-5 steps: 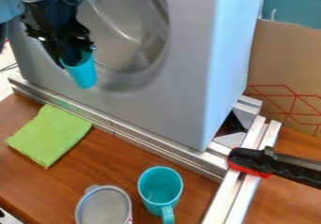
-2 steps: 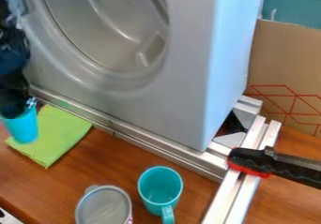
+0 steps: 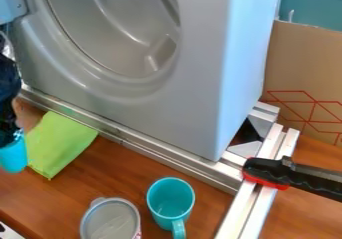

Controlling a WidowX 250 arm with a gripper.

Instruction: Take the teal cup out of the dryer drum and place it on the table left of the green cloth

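So the cloth (image 3: 61,143)'s on the surface (image 3: 127,175) at the left, in front of the long rail (image 3: 157,150), with a cup (image 3: 13,158) in the jaws (image 3: 15,136) by its left side. Tub (image 3: 110,222) and mug (image 3: 170,200) are nearer the front, tub on the left. Appliance panel (image 3: 194,83)'s behind that rail, clamp (image 3: 287,174)'s over the side rails (image 3: 257,203) at right, box (image 3: 307,58) further back.

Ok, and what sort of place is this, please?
Probably a robot lab or workshop. A black gripper holds a blue cup near a grey, washer-like housing, metal rails run along its foot, and a black and red clamp lies across the rails.
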